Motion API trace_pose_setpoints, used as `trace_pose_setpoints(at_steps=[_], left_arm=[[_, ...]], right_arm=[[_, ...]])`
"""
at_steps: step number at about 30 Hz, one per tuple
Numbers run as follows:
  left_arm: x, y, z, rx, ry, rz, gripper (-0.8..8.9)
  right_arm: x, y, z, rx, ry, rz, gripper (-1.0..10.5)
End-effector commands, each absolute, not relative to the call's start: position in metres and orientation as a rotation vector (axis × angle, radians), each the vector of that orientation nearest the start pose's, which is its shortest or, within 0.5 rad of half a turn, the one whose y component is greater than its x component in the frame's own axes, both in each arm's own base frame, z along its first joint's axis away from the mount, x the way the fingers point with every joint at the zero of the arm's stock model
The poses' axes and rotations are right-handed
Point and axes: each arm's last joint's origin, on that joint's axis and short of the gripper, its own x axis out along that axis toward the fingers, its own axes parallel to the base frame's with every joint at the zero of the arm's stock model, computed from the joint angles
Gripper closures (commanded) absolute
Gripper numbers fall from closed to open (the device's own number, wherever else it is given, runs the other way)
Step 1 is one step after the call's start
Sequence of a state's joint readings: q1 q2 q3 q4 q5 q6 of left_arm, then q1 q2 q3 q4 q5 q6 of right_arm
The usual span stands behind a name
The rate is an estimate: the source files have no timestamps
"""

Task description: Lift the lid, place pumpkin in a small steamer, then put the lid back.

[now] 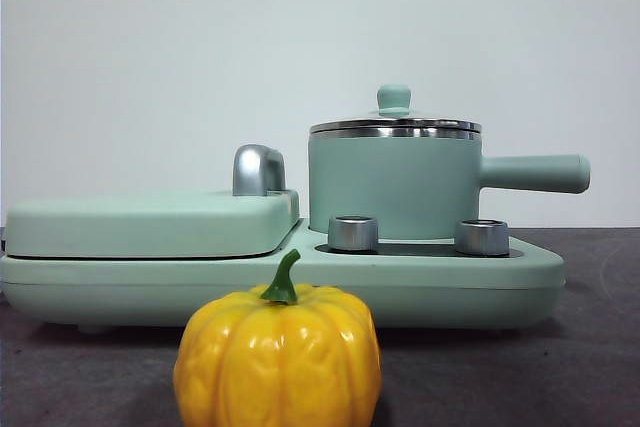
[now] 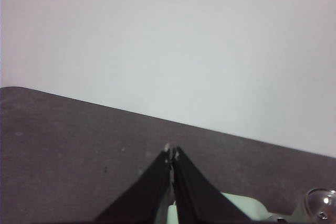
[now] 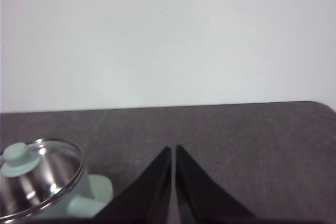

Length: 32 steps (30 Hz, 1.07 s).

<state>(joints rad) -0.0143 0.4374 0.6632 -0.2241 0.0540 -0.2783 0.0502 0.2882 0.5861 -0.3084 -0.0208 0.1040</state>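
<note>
The yellow-orange pumpkin with a green stem stands on the dark table, nearest the front camera. Behind it the mint-green small steamer sits on the appliance base, its long handle pointing right. The glass lid with a mint knob rests on the pot's steel rim; the right wrist view shows the lid from above. My left gripper is shut with nothing in it, held above the table. My right gripper is shut and empty too, off to the side of the pot. Neither arm appears in the front view.
A wide mint-green appliance base with two silver knobs carries a flat griddle cover with a steel handle on its left half. A white wall stands behind the table.
</note>
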Motion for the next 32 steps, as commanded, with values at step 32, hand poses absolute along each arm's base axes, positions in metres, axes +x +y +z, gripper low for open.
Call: trace_pose_setpoints(at_steps=[32], left_arm=[[0.212, -0.043, 0.351, 0.076, 0.404, -0.510, 8.06]], right_arm=[[0.199, 0.046, 0.322, -0.122, 0.346, 0.559, 9.3]])
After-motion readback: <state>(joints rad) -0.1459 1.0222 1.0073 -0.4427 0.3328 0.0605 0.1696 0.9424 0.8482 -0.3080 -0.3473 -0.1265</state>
